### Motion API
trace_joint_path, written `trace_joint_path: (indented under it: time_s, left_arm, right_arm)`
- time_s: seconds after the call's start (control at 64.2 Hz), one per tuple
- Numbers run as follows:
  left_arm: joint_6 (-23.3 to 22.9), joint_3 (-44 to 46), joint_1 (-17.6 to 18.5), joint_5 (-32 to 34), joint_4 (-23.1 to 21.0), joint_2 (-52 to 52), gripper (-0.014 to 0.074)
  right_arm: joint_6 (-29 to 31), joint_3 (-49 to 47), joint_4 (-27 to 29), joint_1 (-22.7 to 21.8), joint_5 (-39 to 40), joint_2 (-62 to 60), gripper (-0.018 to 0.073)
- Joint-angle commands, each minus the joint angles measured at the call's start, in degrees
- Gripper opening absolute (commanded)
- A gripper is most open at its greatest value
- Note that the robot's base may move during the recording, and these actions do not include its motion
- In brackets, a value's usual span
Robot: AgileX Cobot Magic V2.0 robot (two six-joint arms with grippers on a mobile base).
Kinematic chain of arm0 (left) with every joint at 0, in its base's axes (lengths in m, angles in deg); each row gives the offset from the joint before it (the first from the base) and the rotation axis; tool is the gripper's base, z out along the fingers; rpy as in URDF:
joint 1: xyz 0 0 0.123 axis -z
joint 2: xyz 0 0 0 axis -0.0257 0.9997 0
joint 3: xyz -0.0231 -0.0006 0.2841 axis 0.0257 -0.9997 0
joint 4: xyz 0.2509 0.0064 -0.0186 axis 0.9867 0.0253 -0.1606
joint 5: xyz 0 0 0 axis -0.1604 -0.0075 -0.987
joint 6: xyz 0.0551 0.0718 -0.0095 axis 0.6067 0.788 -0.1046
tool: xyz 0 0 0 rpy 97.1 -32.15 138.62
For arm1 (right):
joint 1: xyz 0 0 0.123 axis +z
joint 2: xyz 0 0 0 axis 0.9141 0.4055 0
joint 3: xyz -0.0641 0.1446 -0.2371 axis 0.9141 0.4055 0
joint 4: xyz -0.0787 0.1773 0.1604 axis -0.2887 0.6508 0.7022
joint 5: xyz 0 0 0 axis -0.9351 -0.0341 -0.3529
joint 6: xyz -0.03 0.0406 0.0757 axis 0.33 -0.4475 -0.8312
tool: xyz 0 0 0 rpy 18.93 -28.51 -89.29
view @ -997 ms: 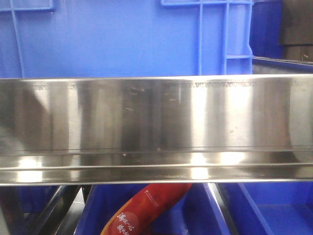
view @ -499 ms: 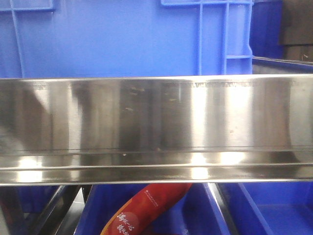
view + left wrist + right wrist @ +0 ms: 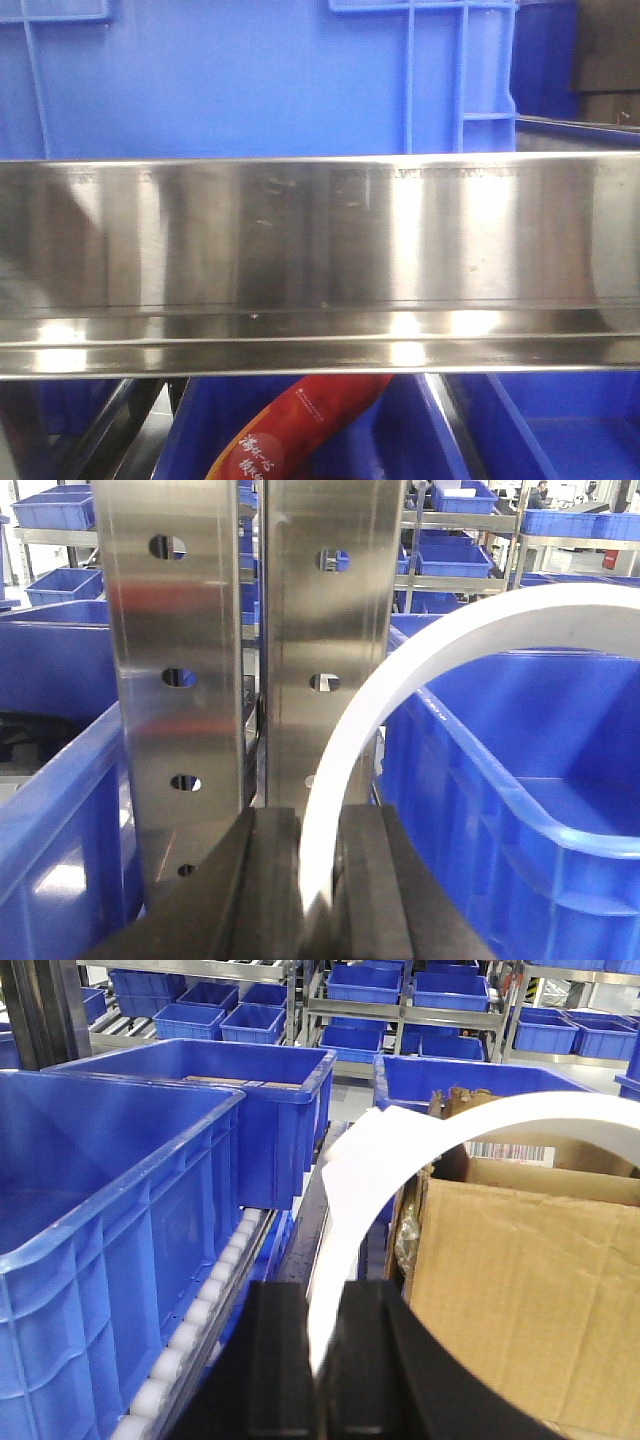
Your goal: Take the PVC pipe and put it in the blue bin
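**Both tools empty**

L wrist cam: a white curved arc is part of my left tool (image 3: 318, 830). It arcs up and right in front of the blue bin (image 3: 520, 812), w/ steel uprights (image 3: 170, 680) behind. R wrist cam: right tool (image 3: 325, 1305) has a second white arc (image 3: 350, 1200) btwn a blue crate (image 3: 120, 1180) and a cardboard box (image 3: 520, 1260).

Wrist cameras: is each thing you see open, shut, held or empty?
left tool: empty
right tool: empty
blue bin: open top, nothing in the part that shows
cardboard box: flaps open
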Motion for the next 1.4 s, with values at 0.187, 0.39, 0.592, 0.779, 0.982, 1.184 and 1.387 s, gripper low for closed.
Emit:
trace_joint_path:
  time_s: [0.187,0.39,0.592,0.779,0.982,1.184,1.387]
  left_arm:
    - [-0.33,0.08,-0.02,1.78,-2.59,-0.29,-0.0111]
    - [0.37,2.04,-0.02,0.22,-3.17,-0.29,-0.0111]
    - [5.00,4.79,2.85,-0.42,-7.03,-0.29,-0.0111]
    - [7.39,6.81,8.66,0.10,-8.31,0.76,-0.0111]
    - [7.39,10.98,14.00,2.43,-8.31,6.91,-0.0111]
    - [7.48,16.76,17.38,6.32,-7.44,15.58,-0.0111]
    - [7.48,23.32,20.72,7.49,-6.51,25.08,-0.0111]
  right_arm:
    - [0.25,0.01,0.38,0.04,3.26,-0.07,-0.0167]
    - [0.25,0.01,0.73,0.04,3.86,-0.07,-0.0167]
    - [0.25,0.01,2.01,0.04,4.10,-0.07,-0.0167]
    - [0.25,0.01,2.61,0.04,4.10,-0.07,-0.0167]
    - [0.25,0.01,4.57,0.04,4.10,-0.07,-0.0167]
    - [0.25,0.01,4.85,0.04,4.10,-0.07,-0.0167]
    - [0.25,0.01,5.68,0.04,3.87,0.03,-0.0167]
